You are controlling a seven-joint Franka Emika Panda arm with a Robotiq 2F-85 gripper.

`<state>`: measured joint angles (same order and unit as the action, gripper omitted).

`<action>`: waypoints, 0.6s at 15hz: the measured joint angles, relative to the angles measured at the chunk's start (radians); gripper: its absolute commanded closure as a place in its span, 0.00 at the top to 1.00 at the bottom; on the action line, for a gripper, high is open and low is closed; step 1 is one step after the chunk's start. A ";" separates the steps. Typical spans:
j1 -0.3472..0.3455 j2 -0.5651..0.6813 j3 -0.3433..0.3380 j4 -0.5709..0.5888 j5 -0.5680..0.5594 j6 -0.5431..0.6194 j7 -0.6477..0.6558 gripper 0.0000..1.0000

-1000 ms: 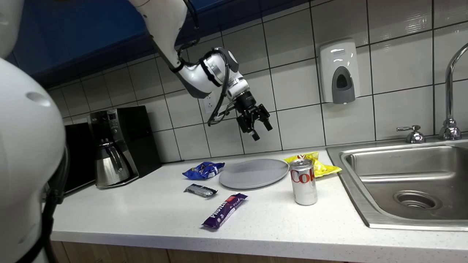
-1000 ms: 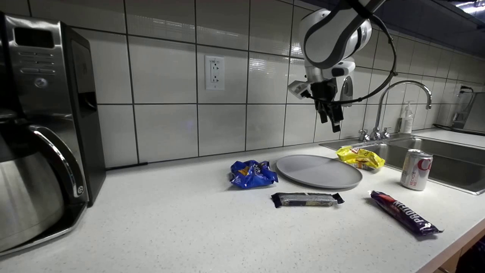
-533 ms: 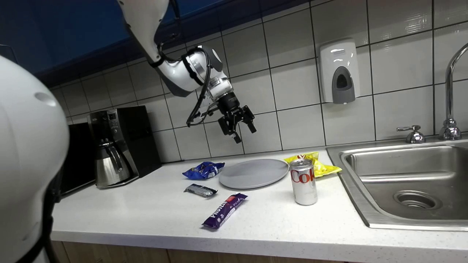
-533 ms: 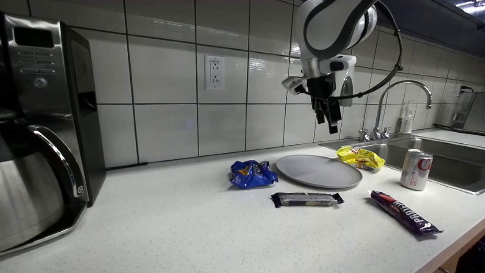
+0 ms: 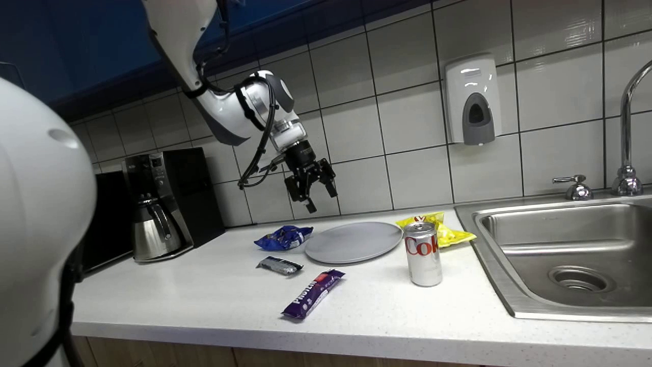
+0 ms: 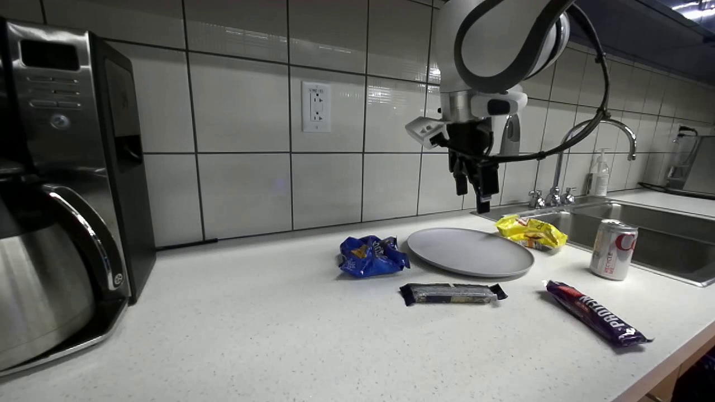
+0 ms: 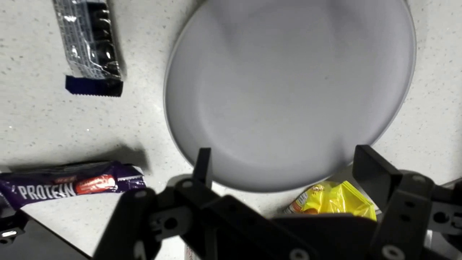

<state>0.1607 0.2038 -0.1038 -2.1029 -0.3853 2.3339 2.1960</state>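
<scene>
– What kind of place is this?

– It's a kitchen. Look, there's a shiny metal sink (image 5: 560, 227) with a drain hole (image 5: 580, 279), and a tall bendy tap (image 5: 626, 142).

– Oh yes! And there's a coffee maker (image 5: 191, 188) with a silver pot (image 5: 150, 237) in it.

– There's a long white counter (image 6: 240, 324) too, with shiny tiles (image 6: 240, 100) behind it and a blue cupboard (image 5: 102, 46) up high.

– I see a gray plate (image 6: 469, 251), a soda can (image 6: 613, 250), a blue snack bag (image 6: 371, 258), a yellow snack bag (image 6: 530, 231) and a purple bar (image 6: 597, 314) that says PROTEIN, all on the counter.

– Plus a soap holder (image 5: 471, 89) up on the tiles.

– Is it in a house or an office?

– I can't tell.
</scene>
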 measured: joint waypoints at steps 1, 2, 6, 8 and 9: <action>0.000 0.000 0.007 -0.015 0.001 0.020 0.000 1.00; 0.000 0.000 0.016 -0.028 0.001 0.034 0.000 1.00; 0.003 0.000 0.055 -0.068 0.001 0.061 0.000 1.00; 0.005 0.000 0.072 -0.079 0.001 0.063 0.000 1.00; 0.008 0.000 0.078 -0.083 0.001 0.063 0.000 1.00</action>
<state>0.1684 0.2041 -0.0256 -2.1856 -0.3845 2.3969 2.1959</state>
